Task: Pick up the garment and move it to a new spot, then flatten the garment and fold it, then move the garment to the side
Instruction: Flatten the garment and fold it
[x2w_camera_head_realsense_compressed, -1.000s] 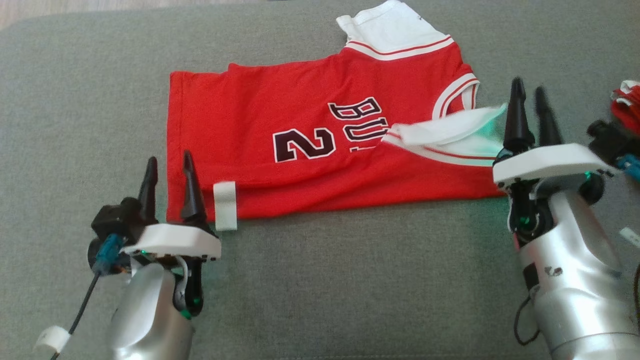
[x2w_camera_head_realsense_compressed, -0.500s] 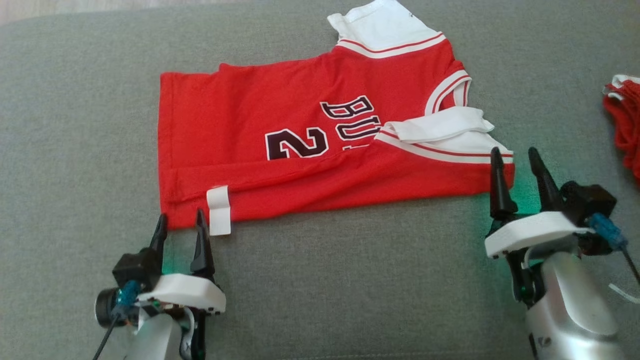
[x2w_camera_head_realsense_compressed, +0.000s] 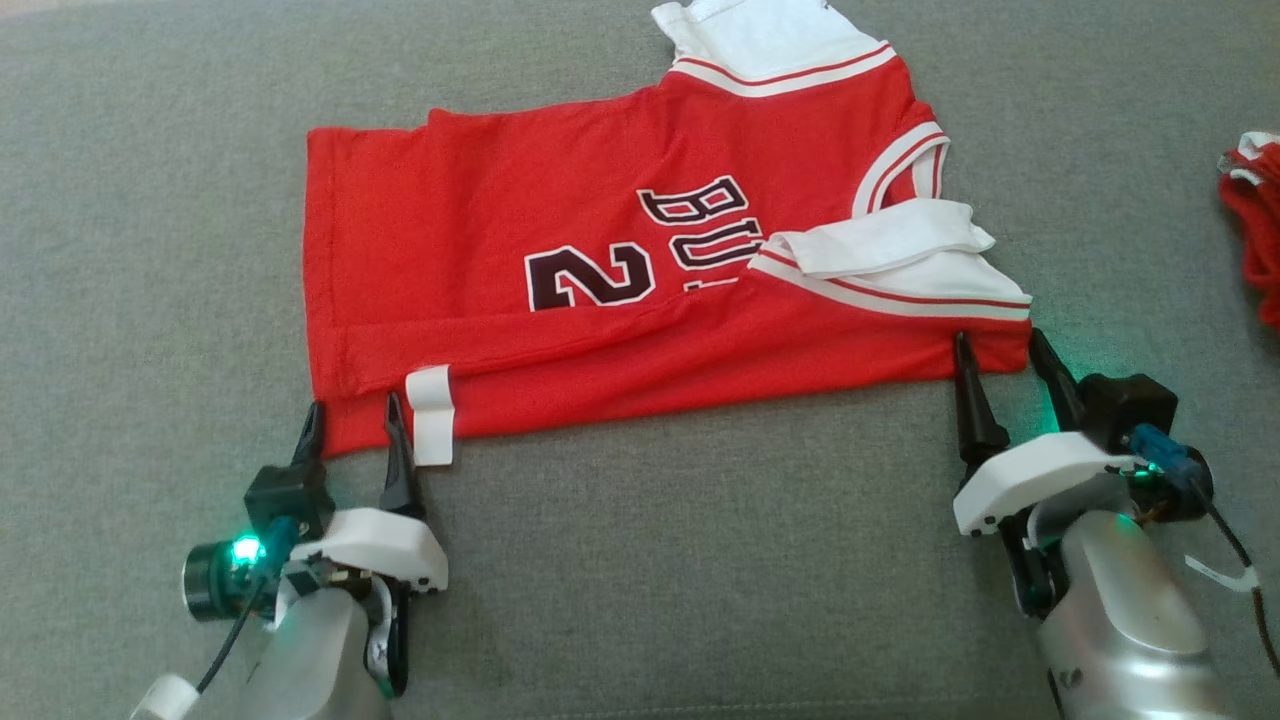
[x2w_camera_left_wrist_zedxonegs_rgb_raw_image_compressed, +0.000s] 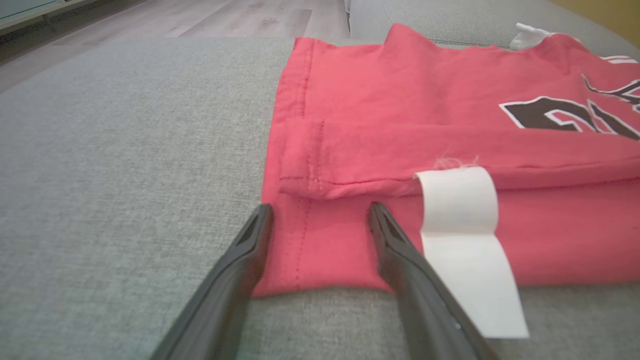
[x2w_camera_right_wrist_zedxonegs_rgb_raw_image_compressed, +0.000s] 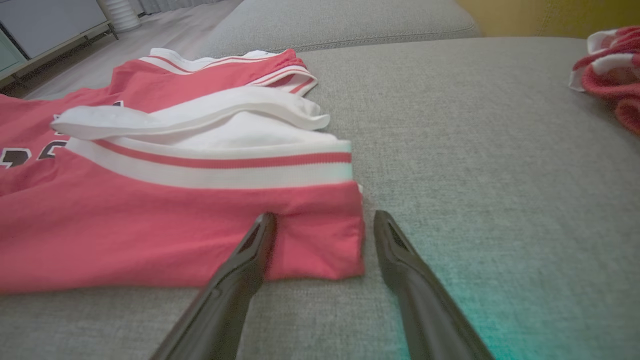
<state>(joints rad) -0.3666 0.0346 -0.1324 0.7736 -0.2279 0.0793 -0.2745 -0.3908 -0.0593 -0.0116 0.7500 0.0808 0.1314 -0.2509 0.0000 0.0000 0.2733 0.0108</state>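
Across the centre of the head view: the garment (x2w_camera_head_realsense_compressed: 560, 250), spread on the grey sofa cushion (x2w_camera_head_realsense_compressed: 640, 580), hem toward frame left, white striped trim toward frame right. Lies with its near long edge folded over itself, so looks partway through the folding.

At lower left, the left gripper (x2w_camera_head_realsense_compressed: 353, 402): wide open, fingers straddling the near hem corner, just left of the white tag (x2w_camera_head_realsense_compressed: 430, 415). Shows red cloth between the fingers in the left wrist view, nothing pinched.

At lower right, the right gripper (x2w_camera_head_realsense_compressed: 998, 336): likewise spread apart, bracketing the near shoulder corner below the white trim, one finger over the cloth, the other over bare cushion.

Probably set at matching corners of one edge so as to take both ends together and keep that edge straight for the next fold. Holds nothing yet.

At the right edge of frame, well apart: another red-and-white cloth (x2w_camera_head_realsense_compressed: 1255, 200), not involved.
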